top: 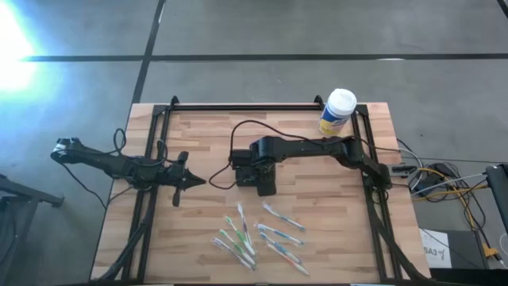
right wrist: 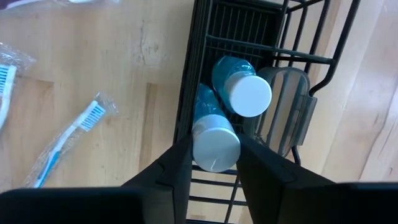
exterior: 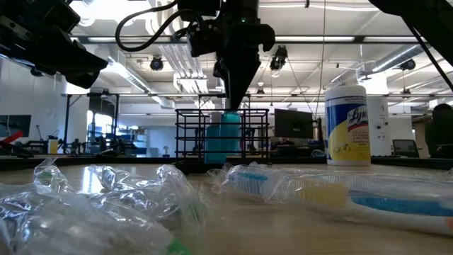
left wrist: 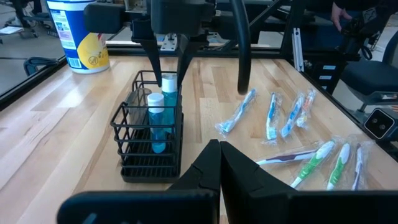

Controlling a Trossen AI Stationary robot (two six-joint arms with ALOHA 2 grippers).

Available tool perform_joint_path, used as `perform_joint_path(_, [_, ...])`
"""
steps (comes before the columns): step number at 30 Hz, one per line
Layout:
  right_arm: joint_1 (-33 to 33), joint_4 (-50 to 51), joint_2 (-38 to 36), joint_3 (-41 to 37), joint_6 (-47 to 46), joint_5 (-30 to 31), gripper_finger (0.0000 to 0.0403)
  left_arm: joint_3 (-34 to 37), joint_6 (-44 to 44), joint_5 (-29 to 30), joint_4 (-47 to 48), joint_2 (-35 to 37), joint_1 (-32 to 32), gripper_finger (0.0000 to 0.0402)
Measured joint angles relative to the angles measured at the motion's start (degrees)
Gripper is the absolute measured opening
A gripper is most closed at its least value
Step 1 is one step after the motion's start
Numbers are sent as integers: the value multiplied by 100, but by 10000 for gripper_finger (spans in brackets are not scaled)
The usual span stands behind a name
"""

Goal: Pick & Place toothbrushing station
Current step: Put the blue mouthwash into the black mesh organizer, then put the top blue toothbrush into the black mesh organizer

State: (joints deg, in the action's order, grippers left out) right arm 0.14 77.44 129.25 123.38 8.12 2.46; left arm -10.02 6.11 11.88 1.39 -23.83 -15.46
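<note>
Nearest in the low view, crinkled clear wrappers hold plastic toothbrushes, scattered on the pale wood-plank counter. Behind them, near the counter's middle, stands the toothbrushing station, a black wire-mesh rectangular box, upright with its open top facing up; seen from the left wrist, its long axis runs away from that camera. Two teal bottles with white caps stand upright inside one end. The right end effector hangs directly above the box, its fingers apart either side of the nearer bottle's cap. The left end effector waits raised at the counter's left, fingers together. Farther back stands a yellow cylindrical canister with a white lid; beyond lie monitors and ceiling lights.
</note>
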Motion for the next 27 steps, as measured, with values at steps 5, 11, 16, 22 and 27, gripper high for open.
perform_joint_path(5, [-7, 7, 11, 57, -5, 11, 146, 0, -2, 0, 0, 0, 1, 3])
perform_joint_path(11, [-7, -6, 13, 67, -19, 11, 155, 0, -4, 0, 0, 0, 2, 3])
perform_joint_path(16, [-7, 26, -48, 67, -47, 11, 151, 0, -7, 0, 0, 0, 1, 3])
perform_joint_path(22, [-5, 136, -513, 67, -102, 11, 149, 0, -7, 0, 0, 2, 2, 3])
perform_joint_path(27, [-4, -181, -1161, 42, -391, -14, 145, 0, 22, 4, 77, 2, 0, 3])
